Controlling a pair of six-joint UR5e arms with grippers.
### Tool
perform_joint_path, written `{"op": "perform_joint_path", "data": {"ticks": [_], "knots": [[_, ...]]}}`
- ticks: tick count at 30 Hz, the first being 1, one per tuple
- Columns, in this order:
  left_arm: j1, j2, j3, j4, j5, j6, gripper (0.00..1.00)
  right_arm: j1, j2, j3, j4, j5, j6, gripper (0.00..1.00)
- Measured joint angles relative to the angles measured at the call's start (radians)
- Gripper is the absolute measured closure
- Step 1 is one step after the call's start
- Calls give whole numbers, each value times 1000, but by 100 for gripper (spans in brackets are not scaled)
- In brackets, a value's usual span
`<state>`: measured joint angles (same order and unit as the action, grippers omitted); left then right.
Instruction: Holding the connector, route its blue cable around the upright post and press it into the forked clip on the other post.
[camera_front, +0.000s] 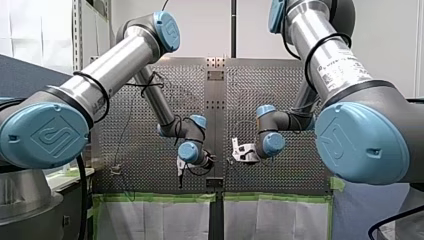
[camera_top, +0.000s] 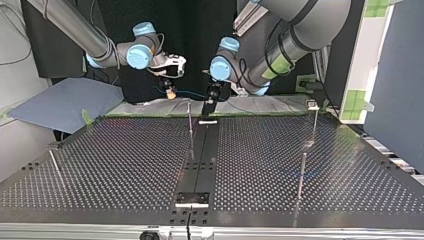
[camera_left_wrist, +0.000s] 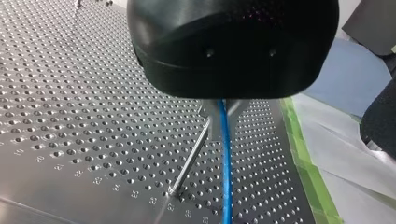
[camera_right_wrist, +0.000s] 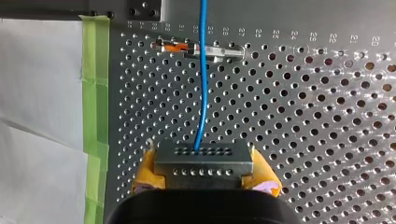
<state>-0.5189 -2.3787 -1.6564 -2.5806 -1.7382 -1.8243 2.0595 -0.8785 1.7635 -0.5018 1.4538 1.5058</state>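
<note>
Right gripper (camera_right_wrist: 204, 173) pinched the connector (camera_right_wrist: 201, 154) between its yellow pads (camera_right_wrist: 145, 170), one on each side of the grey block (its rows of small holes faced the wrist camera). From the middle of the connector the blue cable (camera_right_wrist: 201, 93) ran straight ahead of the gripper, above the perforated table (camera_right_wrist: 303, 116), and passed across an orange-marked post (camera_right_wrist: 219, 51). Whether cable and post were touching could not be told. Green tape (camera_right_wrist: 95, 84) ran along the table's edge beside the gripper.

In the left wrist view, the left gripper (camera_left_wrist: 223, 119) had its metal fingers (camera_left_wrist: 212, 123) drawn together on the cable, which came out from between them and ran on ahead, over the table. A bare post (camera_left_wrist: 189, 158) stood just beside the cable, its upper end close to the fingers and its foot in the table.

Seen from across the table, both grippers hung near the far edge, close together. The right gripper was at the view's left with the connector, the left gripper at the view's right, and a short span of cable stretched between them.
</note>
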Motion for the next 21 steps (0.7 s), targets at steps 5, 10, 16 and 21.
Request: {"op": "perform_joint_path", "data": {"ticks": [5,10,16,21], "knots": [[-6,0,-1,0,-6,10,100,-4,0,0,0,13,15,100],[-15,-5,-7,2,-12,12,100,-9,0,0,0,30,28,100],[-26,-10,-9,11,-31,13,100,-14,0,0,0,47,40,100],[-31,-11,-9,16,-39,12,100,-14,2,2,1,52,42,100]]}}
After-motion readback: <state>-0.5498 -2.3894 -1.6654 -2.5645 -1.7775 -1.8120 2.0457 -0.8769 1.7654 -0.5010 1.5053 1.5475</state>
